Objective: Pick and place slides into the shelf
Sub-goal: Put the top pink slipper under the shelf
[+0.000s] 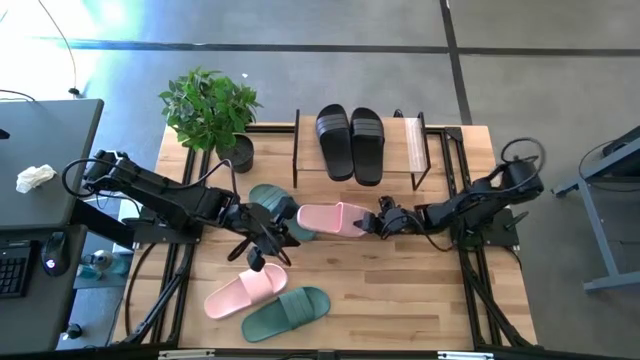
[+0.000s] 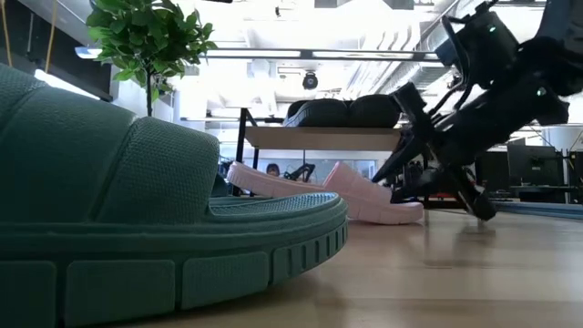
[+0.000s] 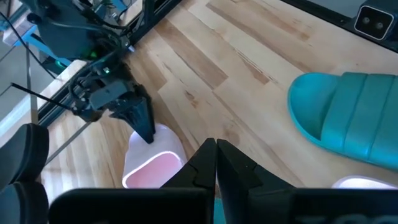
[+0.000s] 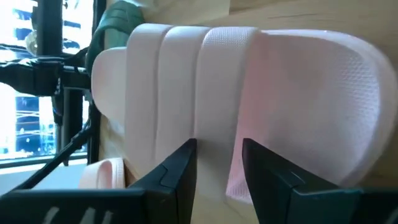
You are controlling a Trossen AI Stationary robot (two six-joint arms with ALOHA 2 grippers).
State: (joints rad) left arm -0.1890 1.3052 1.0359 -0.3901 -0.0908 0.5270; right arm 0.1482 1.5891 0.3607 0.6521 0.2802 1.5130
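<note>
The shelf [image 1: 415,150] stands at the table's far edge with two black slides [image 1: 350,143] on its top board. A pale pink slide [image 1: 330,218] lies mid-table, and my right gripper [image 1: 377,222] is part open at its right end. My left gripper [image 1: 260,252] hovers shut just left of it, touching nothing. A dark green slide [image 1: 272,203] lies under the left arm's wrist. A second pink slide [image 1: 245,292] and a second green slide [image 1: 287,312] rest flat on their soles near the table's near edge. My right gripper straddles the pink slide at the edge of its wide strap [image 4: 231,163], coming from the table's right and slanting down. One finger [image 4: 180,165] lies on the ribbed strap, the other [image 4: 264,165] on the footbed side. The slide stays low on the table [image 2: 364,196].
A potted plant [image 1: 210,110] stands at the far left corner beside the shelf. In the low view the near green slide [image 2: 155,228] blocks most of the table's left half. Bare wood shows on the near right part of the table [image 1: 430,290].
</note>
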